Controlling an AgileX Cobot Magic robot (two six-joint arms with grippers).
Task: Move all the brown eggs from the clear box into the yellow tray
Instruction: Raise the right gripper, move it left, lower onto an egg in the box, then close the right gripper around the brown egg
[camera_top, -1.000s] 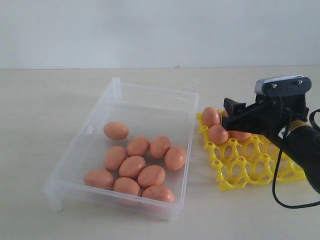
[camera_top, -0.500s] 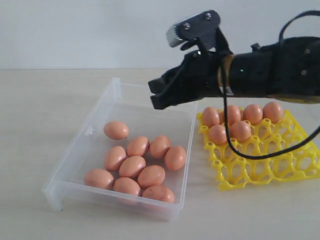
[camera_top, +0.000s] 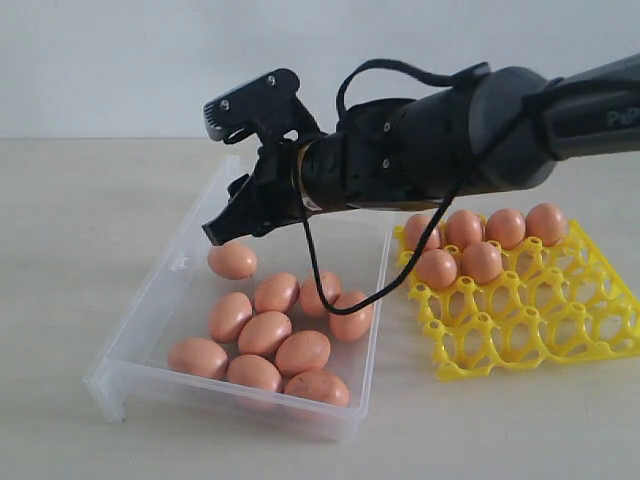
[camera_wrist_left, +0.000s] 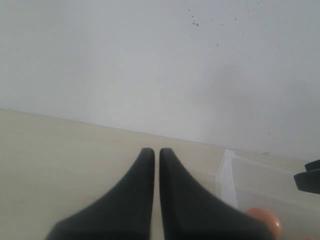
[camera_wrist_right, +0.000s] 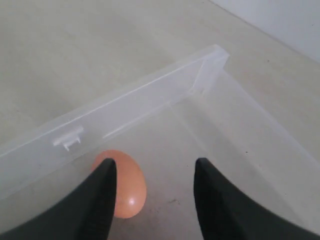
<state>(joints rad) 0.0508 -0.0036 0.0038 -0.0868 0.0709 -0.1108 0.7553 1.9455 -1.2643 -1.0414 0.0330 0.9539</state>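
Observation:
Several brown eggs (camera_top: 265, 333) lie in the clear box (camera_top: 300, 198); one egg (camera_top: 232, 260) sits apart near its left wall. The yellow tray (camera_top: 530, 330) on the right holds several eggs (camera_top: 482, 262) in its far cups. My right gripper (camera_top: 222, 230) reaches across over the box, open and empty, just above the lone egg (camera_wrist_right: 125, 185), which shows beside one fingertip (camera_wrist_right: 106, 172). My left gripper (camera_wrist_left: 156, 152) is shut on nothing, off to the side over the bare table; it is out of the exterior view. The box corner (camera_wrist_left: 226, 175) and one egg (camera_wrist_left: 264, 220) show past it.
The beige table (camera_top: 80, 220) runs back to a white wall (camera_top: 120, 60). The right arm's black body (camera_top: 430, 150) and its cable (camera_top: 330, 290) hang over the box's far right part and the gap to the tray.
The right arm has swung left from the tray to above the box, then further left and lower over the lone egg. Six eggs now show in the tray.

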